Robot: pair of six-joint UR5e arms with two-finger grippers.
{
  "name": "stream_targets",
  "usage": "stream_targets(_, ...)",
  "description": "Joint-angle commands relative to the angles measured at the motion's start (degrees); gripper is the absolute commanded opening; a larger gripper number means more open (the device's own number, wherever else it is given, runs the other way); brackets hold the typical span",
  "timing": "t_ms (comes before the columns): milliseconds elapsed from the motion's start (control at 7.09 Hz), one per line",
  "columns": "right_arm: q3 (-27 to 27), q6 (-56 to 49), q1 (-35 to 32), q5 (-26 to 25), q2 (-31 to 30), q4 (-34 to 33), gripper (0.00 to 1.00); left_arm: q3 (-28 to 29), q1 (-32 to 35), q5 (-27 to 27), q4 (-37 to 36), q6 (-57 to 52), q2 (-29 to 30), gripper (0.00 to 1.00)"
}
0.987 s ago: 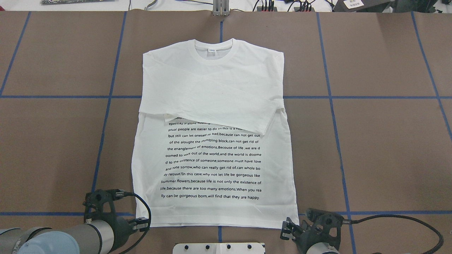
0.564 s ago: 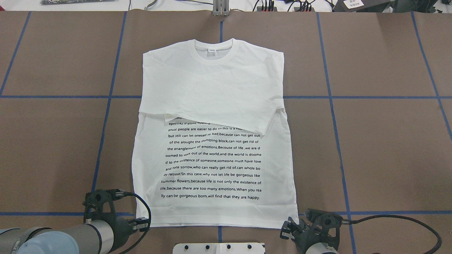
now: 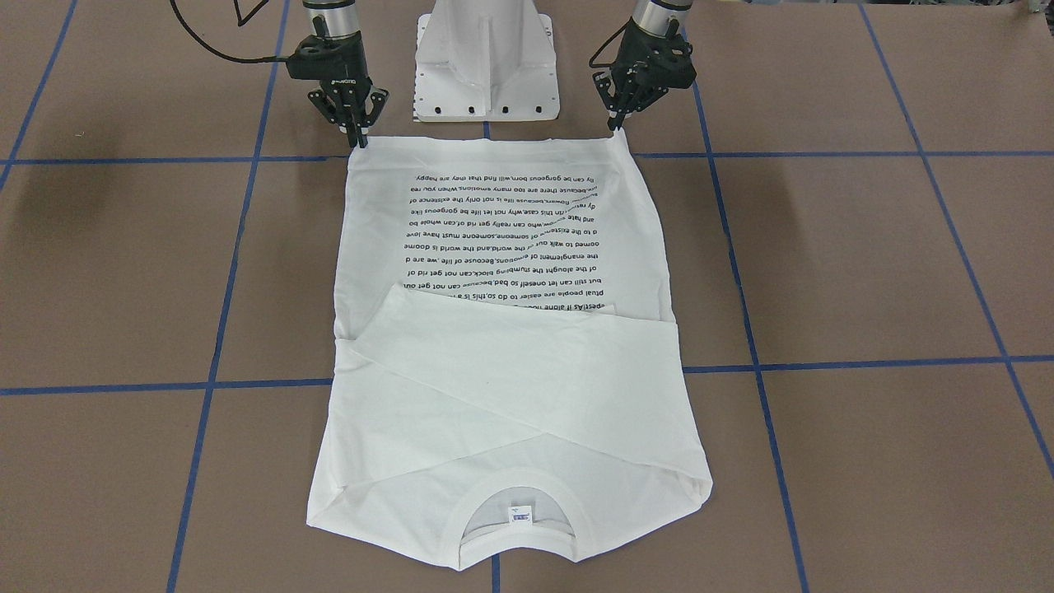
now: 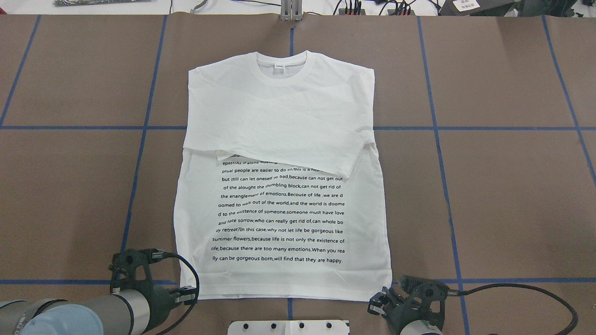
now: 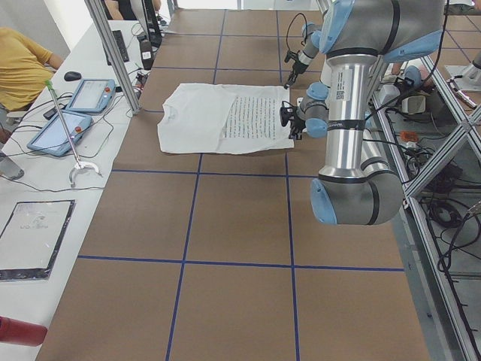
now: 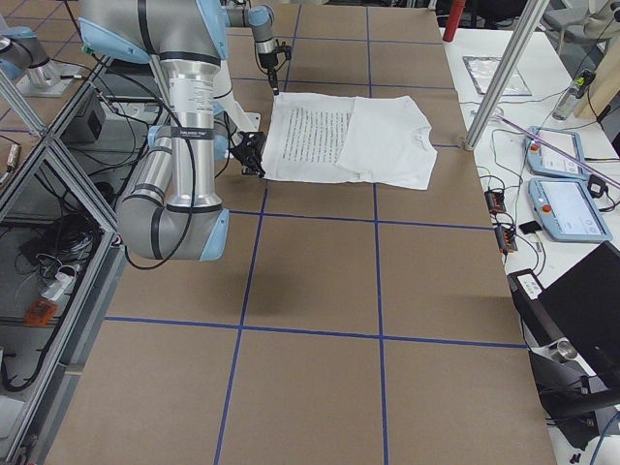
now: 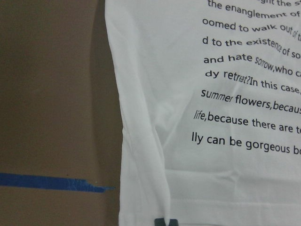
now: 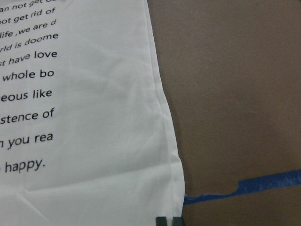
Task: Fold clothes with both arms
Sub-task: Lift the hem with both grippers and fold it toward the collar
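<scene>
The T-shirt (image 4: 279,116) lies flat mid-desk (image 4: 489,186), long axis running away from the robot, collar (image 4: 281,70) at the far end and hem nearest the base. Since a second ago the right pincer (image 3: 360,140) has edged slightly toward the base, its hem corner staying in place; the left pincer (image 3: 616,125) has barely moved. The left is pinched closed on its hem corner, the right still closing on its own. The shirt is white, sleeves crossed over the chest, with black text (image 4: 279,218) below.

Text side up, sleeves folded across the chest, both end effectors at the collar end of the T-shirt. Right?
Wrong end: the left end effector and right end effector are at the hem corners of the T-shirt, as the exterior front-facing view shows. The rest stands.
</scene>
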State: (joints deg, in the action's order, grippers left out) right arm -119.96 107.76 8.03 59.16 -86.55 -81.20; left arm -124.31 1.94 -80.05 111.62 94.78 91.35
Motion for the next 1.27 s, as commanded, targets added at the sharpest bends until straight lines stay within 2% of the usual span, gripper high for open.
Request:
stream_targets(0,-0.4,-0.2,-1.8,0.1,0.3,-0.2,0.0,-0.9,0.1,0.0,0.0,0.0,0.0,0.0)
stream_targets(141,-2.9,-0.4,-3.1,0.4,0.2,-0.7,0.0,-2.8,0.1,0.0,-0.2,-0.2,0.0,0.0)
stream_targets(282,-10.3,-0.5,-4.1,1.2,-1.2,-7.7,0.0,-7.7,0.5,-3.1,-0.4,-0.2,-0.3,0.0)
stream_targets(423,-19.2,-0.5,-4.4,5.6,0.1,-19.8,0.0,-13.3,2.8,-6.0,-4.4,-0.2,-0.2,0.0)
stream_targets(564,-28.7,-0.5,-4.4,9.2,4.1,-32.8,0.0,-20.6,3.4,-9.1,-11.5,-0.2,0.1,0.0)
stream_targets(705,-33.9,-0.5,-5.9,12.9,11.1,-45.1,0.0,-27.7,4.6,-11.8,-18.6,-0.2,1.1,0.0)
stream_targets(846,-33.9,-1.5,-10.2,19.0,19.7,-53.3,0.0,-30.4,8.8,-16.8,-26.6,-2.6,7.2,0.0)
stream_targets(987,-33.4,-8.1,-13.7,20.1,22.8,-54.2,0.0,-28.4,14.2,-18.9,-34.4,-8.5,15.7,0.0)
stream_targets(1128,-31.8,-12.4,-16.9,19.9,23.3,-54.1,0.0,-23.8,16.1,-18.9,-37.5,-12.3,19.9,0.0)
